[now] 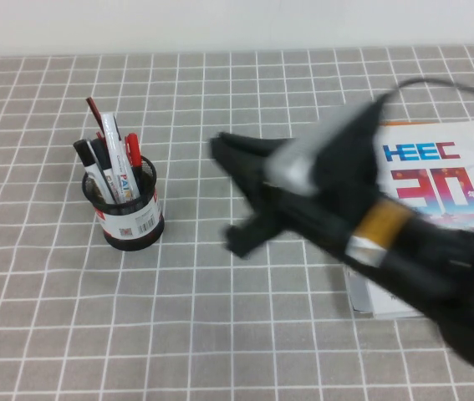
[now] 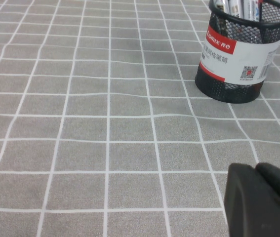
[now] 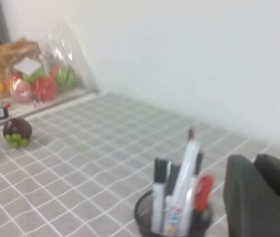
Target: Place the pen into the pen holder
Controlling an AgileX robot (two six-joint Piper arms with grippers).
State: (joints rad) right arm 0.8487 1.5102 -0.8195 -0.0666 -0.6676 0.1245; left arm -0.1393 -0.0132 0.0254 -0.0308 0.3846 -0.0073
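One pen holder [image 1: 124,210], left of centre, holds one white pen [image 1: 114,155], two black-capped markers [image 1: 86,160], two red pens [image 1: 133,150]. Right gripper [image 1: 235,194] centre-frame, fingers closed, empty. Left gripper [image 2: 260,200] lower left; finger state indeterminate.

From my left wrist camera I see the black wire-mesh pen holder [image 2: 238,54] with its red-edged white label upright on the grey checked tablecloth [image 2: 105,128]; the left gripper [image 2: 260,200] sits well apart from it.

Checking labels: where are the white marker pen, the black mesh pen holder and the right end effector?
white marker pen [image 1: 116,167]: high view, barrel.
black mesh pen holder [image 1: 129,222]: high view, label.
right end effector [image 1: 230,194]: high view, between fingertips.
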